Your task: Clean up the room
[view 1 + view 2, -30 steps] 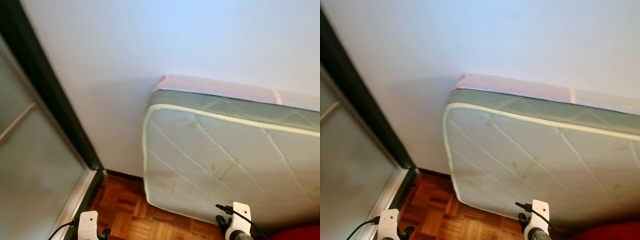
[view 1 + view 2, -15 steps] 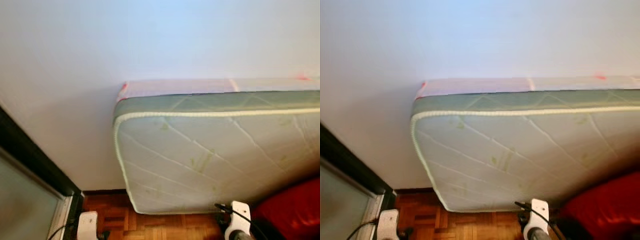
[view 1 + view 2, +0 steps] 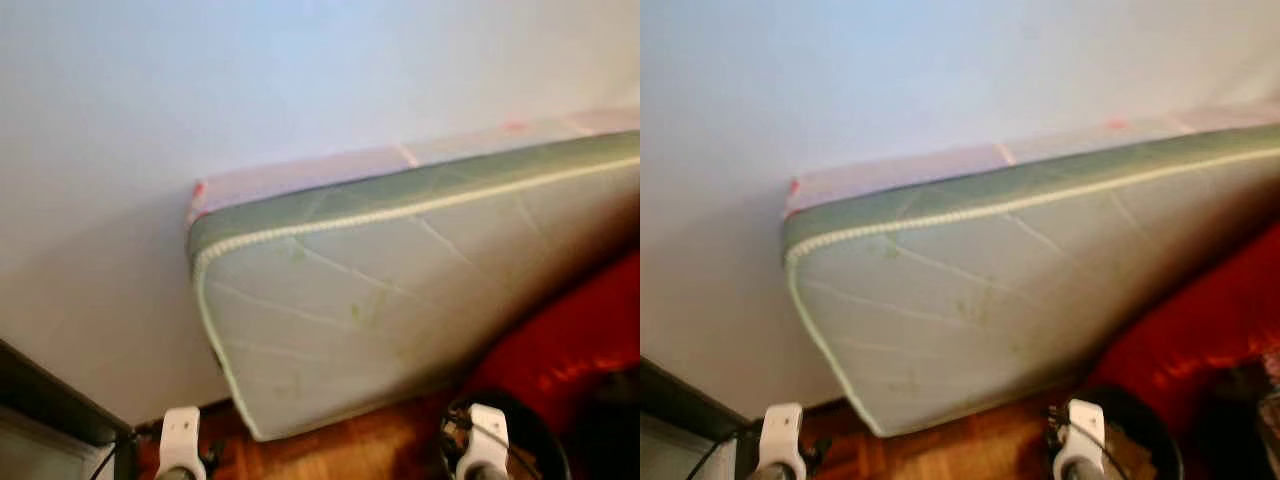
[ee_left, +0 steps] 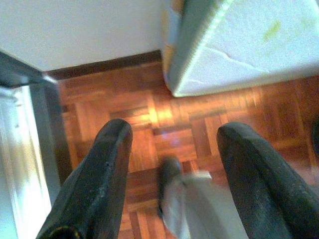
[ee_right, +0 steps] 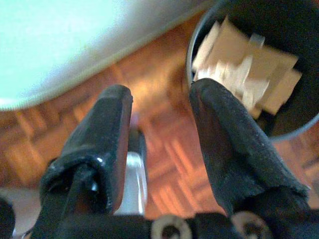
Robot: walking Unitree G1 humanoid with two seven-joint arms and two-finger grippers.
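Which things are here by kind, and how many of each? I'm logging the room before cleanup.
Mattress: 1
Red pillow: 1
Black bin of paper scraps: 1
Grippers: 2, the left gripper and the right gripper, both open and empty
Total: 5

Both head eyes look down at the mattress (image 3: 400, 300) by the wall; wrist cameras look close at the floor (image 4: 149, 124).

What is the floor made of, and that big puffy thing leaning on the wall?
The floor looks like wood parquet: small reddish-brown blocks in a checker pattern, with a slight shine. The mattress looks like soft quilted fabric, pale with stitched lines, a corded edge and a grey-green side band.
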